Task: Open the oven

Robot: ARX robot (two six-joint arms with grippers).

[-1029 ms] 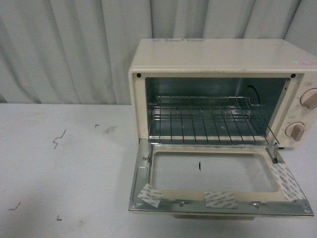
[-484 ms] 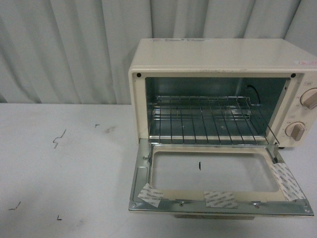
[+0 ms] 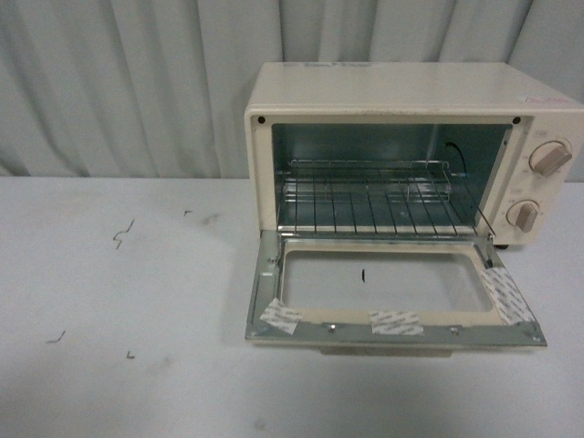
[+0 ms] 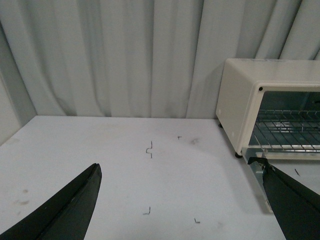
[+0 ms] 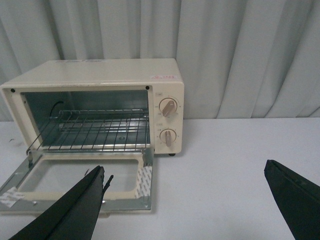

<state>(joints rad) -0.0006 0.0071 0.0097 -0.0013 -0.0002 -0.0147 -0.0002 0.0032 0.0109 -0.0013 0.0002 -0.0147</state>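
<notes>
Oven facing camera, door flat

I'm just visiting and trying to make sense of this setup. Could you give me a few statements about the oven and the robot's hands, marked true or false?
1. The oven door is folded down flat. True.
2. A wire rack sits inside. True.
3. Bread lies on the rack. False: the rack is bare.
4. The right hand grips the door. False: it is open and holds nothing.
5. The oven has two knobs. True.
6. The left hand is shut. False: it is open.
</notes>
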